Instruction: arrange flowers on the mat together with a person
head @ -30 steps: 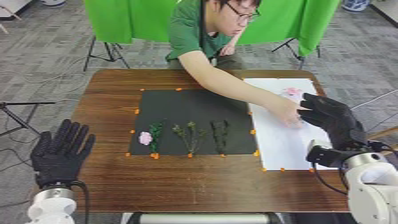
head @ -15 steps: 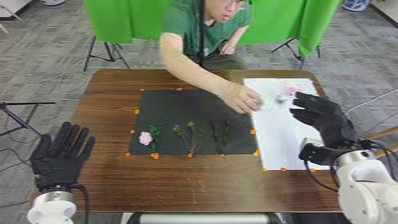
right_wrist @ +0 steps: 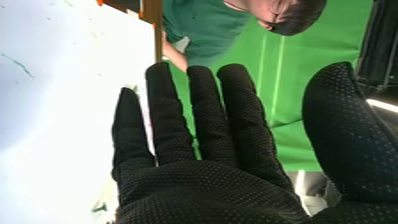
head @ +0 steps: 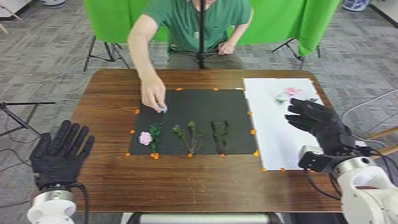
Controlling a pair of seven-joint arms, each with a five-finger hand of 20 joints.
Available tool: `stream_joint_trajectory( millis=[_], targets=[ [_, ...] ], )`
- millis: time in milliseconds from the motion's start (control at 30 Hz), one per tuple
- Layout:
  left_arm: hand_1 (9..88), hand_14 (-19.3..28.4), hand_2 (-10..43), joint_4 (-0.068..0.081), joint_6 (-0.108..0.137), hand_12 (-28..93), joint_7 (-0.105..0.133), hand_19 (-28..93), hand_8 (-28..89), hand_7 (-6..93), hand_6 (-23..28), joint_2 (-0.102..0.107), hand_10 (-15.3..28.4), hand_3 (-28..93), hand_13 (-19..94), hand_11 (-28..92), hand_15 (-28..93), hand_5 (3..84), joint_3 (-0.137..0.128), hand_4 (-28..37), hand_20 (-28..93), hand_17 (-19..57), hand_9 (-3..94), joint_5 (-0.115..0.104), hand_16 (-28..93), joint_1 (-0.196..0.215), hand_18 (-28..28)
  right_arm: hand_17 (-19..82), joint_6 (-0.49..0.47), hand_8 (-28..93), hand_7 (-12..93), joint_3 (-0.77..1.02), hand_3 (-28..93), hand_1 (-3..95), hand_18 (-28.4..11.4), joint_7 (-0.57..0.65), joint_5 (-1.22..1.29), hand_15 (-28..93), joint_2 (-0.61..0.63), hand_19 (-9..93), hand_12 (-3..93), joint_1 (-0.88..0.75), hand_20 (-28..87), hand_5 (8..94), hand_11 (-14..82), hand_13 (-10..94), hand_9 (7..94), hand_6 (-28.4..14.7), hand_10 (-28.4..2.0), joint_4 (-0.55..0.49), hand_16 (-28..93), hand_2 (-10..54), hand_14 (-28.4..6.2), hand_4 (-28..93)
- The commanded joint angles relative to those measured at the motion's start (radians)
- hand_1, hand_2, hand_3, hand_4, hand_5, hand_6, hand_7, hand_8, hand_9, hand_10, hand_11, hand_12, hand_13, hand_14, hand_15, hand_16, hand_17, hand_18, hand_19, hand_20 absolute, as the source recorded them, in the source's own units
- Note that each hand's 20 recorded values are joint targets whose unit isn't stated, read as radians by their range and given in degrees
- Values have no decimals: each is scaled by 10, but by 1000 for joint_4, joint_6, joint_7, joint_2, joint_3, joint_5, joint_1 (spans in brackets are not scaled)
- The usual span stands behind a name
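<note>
Person's hand: transferred from above the white sheet to the far left part of the mat; fingertips of this hand [head: 153,92] now meet around a small pale item [head: 162,108], probably a flower piece being set at the head of a green stem. Exact type: cannot tell.
Right hand: displaced only slightly between frames. This hand [head: 324,125] is held over the outer side of the white sheet, fingers extended, thumb well apart, no item in the grasp. The position likely keeps the mat accessible to the person while remaining near the supply.
Left hand: at the table's left side, clear of the mat; this hand [head: 59,155] has straight fingers and bears nothing. Likely parked to avoid interference.
Black mat: work surface [head: 200,105] carrying a pink bloom [head: 145,138] beside the leafy green stem [head: 155,136], then a budded sprig [head: 191,137] and a dark sprig [head: 220,136]. Stems lie roughly parallel and spaced apart, presumably so that each reads separately.
White sheet: beside the mat; this sheet [head: 277,132] holds a pink flower [head: 291,91] at its far end, near the right hand, presumably as stock.
Orange tabs: distributed along the mat's edges; one tab [head: 253,132] lies between mat and sheet. Probable function: fixing or marking position.
</note>
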Motion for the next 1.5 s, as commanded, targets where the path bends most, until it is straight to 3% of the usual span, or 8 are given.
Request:
stream_joint_trajectory(
  millis=[33,233,400,633,1267,1500],
  targets=[
    [286,152,123,3,1,77,-4,397,-105,158,87,2,136,766,332,216,313,510,3,-283,111,-68,446,-1,-74,2,159,77,-2,-127,175,-8,798,265,-192,2,3,119,1,338,143,-2,100,457,85,400,462,-32,-124,-3,236,43,-158,-260],
    [285,153,124,-1,5,77,0,397,-105,157,87,1,136,767,333,217,314,510,-8,-283,111,-68,446,4,-74,7,159,77,-12,-127,175,-14,796,267,-193,11,7,118,0,339,143,5,100,457,86,399,462,-32,-125,1,236,43,-159,-260],
    [285,152,124,0,3,78,8,396,-105,157,87,5,136,768,332,217,315,510,1,-283,111,-68,446,1,-74,6,159,77,-17,-127,175,-8,796,266,-193,9,1,118,4,338,144,10,100,457,85,398,461,-32,-125,0,236,43,-159,-260],
    [285,152,124,2,-3,77,-5,397,-105,158,87,-1,136,768,332,216,314,510,1,-283,112,-68,445,9,-74,0,159,77,-15,-128,176,-10,797,267,-193,1,2,118,4,338,143,4,99,457,85,398,461,-32,-125,-3,235,41,-159,-260],
    [284,153,123,-1,-2,78,-6,396,-105,156,87,-3,136,769,332,216,314,509,-6,-283,112,-68,445,2,-75,1,159,78,4,-129,179,-16,796,274,-193,-11,-16,120,19,339,144,18,99,456,85,401,460,-31,-123,1,235,34,-156,-262],
    [285,152,123,3,5,78,-11,396,-105,157,87,1,136,767,331,217,313,508,3,-283,112,-68,444,8,-74,-6,159,78,45,-130,180,-39,796,278,-193,51,-222,117,65,340,144,82,99,455,82,393,446,-32,-127,10,235,32,-158,-262]
  ],
)
